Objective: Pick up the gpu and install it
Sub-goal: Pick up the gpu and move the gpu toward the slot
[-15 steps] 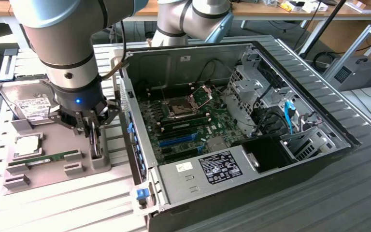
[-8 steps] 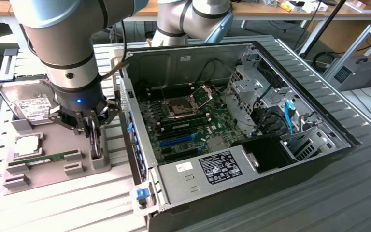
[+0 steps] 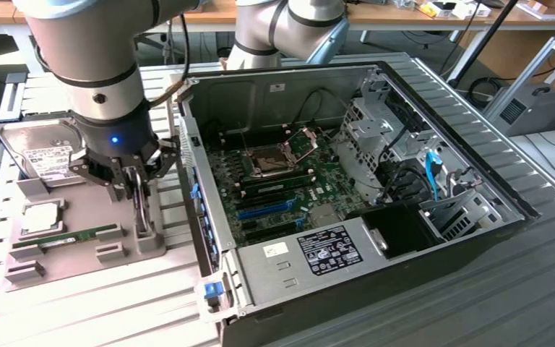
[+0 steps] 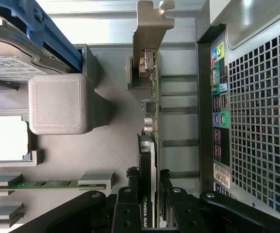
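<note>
Your arm's gripper [image 3: 139, 206] stands low over the grey fixture tray [image 3: 84, 206], its fingers [image 4: 130, 196] clenched on the gpu [image 4: 152, 111], one on each face of the card. The gpu stands on its long edge in its slot along the tray edge nearest the open computer case [image 3: 287, 72]. It has not left the tray. From the wrist view you see the card edge-on. Its silver bracket [image 4: 148, 29] is at the far end from the fingers, and the white "NVIDIA" lettering is between the pads.

The tray lies along the tabletop [image 3: 95, 318] edge at the exterior view's left, just beside the case. On the tray, the hard drive [image 3: 46, 155] with its white label leans in a blue-framed cradle at the far corner. The processor [image 3: 41, 217] sits flat in its pocket toward the outer edge. The green RAM stick [image 3: 80, 237] lies in a groove near the front edge, well apart from the card.

The case lies on its side with the panel off, taking up the middle of the tabletop. Inside it you can see the green motherboard [image 3: 287, 188] with the processor socket [image 3: 268, 160] open and blue expansion slots [image 3: 263, 208] below it. In the wrist view, the perforated rear panel [image 4: 261, 121] and its coloured ports [image 4: 218, 102] run alongside the card, separated from it by a strip of slatted tabletop.
</note>
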{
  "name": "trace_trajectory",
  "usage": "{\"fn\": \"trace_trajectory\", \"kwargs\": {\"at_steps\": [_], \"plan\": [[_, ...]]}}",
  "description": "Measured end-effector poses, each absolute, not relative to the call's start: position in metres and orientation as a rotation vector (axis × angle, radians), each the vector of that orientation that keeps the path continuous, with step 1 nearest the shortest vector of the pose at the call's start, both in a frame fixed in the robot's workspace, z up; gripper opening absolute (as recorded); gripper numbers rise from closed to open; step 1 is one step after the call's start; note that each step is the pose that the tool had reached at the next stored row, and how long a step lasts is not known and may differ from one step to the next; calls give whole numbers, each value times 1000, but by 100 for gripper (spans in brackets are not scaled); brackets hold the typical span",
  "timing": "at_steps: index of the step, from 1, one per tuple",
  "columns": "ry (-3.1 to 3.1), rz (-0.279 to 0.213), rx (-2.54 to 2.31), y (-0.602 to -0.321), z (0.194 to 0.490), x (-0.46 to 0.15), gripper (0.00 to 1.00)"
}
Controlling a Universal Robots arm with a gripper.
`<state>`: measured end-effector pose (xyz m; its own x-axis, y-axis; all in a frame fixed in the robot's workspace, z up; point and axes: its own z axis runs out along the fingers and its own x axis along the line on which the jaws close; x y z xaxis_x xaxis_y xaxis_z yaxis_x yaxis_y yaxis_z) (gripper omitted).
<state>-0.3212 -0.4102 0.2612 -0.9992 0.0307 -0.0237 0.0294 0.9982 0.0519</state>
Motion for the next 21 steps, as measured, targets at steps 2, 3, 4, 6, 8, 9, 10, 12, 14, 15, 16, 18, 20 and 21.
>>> {"fn": "trace_trajectory", "kwargs": {"at_steps": [2,3,4,6,8,9,10,12,14,15,16,18,20,21], "plan": [[3116,81,47,-410,272,-321,27],[3116,81,47,-410,277,-321,27],[3116,82,47,-410,283,-321,27],[3116,82,47,-410,294,-321,27],[3116,83,47,-410,303,-321,27],[3116,84,47,-410,309,-321,27],[3116,84,47,-410,314,-321,27],[3116,85,47,-410,324,-321,27],[3116,86,47,-410,333,-321,27],[3116,86,47,-410,338,-321,27],[3116,87,47,-410,343,-321,27],[3116,87,47,-410,354,-321,27],[3116,87,47,-410,363,-321,27],[3116,88,47,-410,368,-321,27]]}}
